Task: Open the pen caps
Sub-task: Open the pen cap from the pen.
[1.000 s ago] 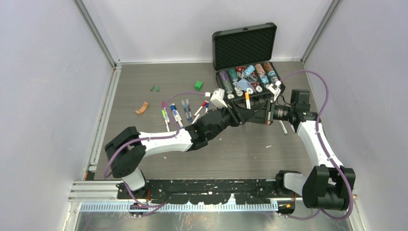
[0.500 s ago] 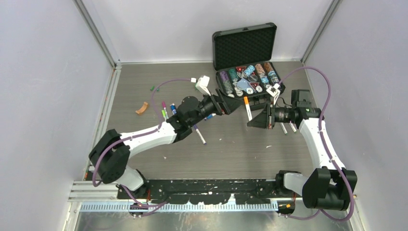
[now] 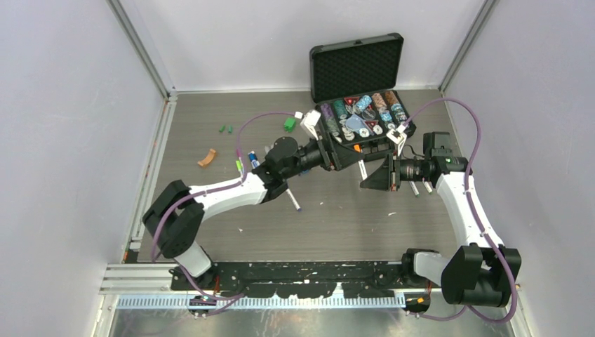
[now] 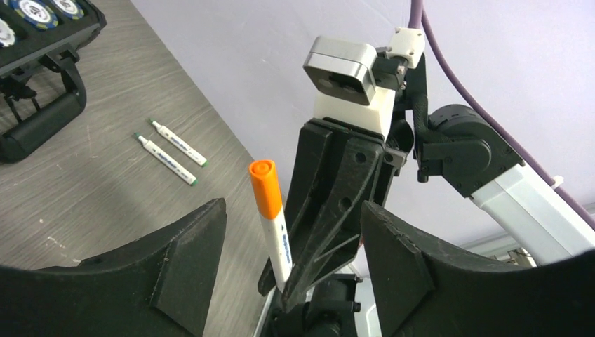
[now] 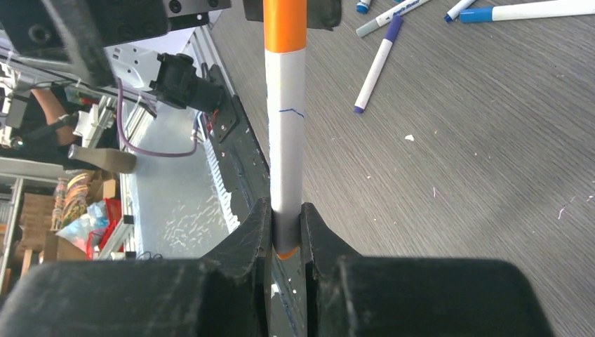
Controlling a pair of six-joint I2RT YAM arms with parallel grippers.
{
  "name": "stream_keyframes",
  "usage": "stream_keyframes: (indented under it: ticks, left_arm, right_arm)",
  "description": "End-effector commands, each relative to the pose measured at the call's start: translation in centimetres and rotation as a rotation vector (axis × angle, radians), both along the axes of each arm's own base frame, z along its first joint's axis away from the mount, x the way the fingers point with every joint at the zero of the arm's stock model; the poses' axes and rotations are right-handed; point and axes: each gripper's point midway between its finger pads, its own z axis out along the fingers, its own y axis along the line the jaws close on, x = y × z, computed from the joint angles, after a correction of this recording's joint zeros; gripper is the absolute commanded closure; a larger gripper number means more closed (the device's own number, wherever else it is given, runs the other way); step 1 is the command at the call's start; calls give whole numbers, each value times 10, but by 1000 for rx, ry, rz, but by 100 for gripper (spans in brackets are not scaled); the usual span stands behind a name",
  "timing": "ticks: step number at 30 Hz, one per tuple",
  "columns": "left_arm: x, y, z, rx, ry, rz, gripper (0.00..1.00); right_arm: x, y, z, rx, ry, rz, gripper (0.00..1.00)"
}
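The right gripper (image 5: 286, 214) is clenching a pen (image 5: 286, 140) above the tabletop (image 3: 210, 126), its orange cap (image 4: 265, 186) sitting untouched inside the released, wide-spread left gripper (image 4: 291, 217). The open case (image 3: 358, 67) is holding poker chips (image 3: 361, 109).

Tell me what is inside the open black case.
Rows of coloured poker chips fill the tray of the case; black foam lines the lid. The left gripper covers the tray's near left corner, so that part is hidden.

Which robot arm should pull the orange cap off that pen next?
Left. Its end effector is open and faces the orange cap. The right end effector is shut on the pen barrel, so it looks busy holding the pen steady.
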Motion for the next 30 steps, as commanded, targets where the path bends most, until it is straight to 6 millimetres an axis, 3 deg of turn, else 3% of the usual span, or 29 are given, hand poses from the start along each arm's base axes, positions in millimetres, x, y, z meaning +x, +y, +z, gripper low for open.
stream_keyframes:
  ticks: [1,23,25,26,28,30]
  left_arm:
    - [2,-11,33,-110,-35,-36,32]
    - [6,-20,34,-162,-19,-53,99]
    - [6,-19,36,-168,-23,-52,100]
    - [7,-19,36,-169,-23,-51,100]
    - [5,-18,39,-180,-32,-56,100]
    - [4,-18,38,-186,-28,-58,100]
  right_arm:
    - [3,2,14,-2,-71,21,100]
    - [5,1,11,-11,-57,20,100]
    - [4,1,10,-12,-53,19,100]
    - [4,1,10,-11,-52,20,96]
    - [3,2,10,-1,-39,21,72]
    - [4,3,13,13,-33,20,54]
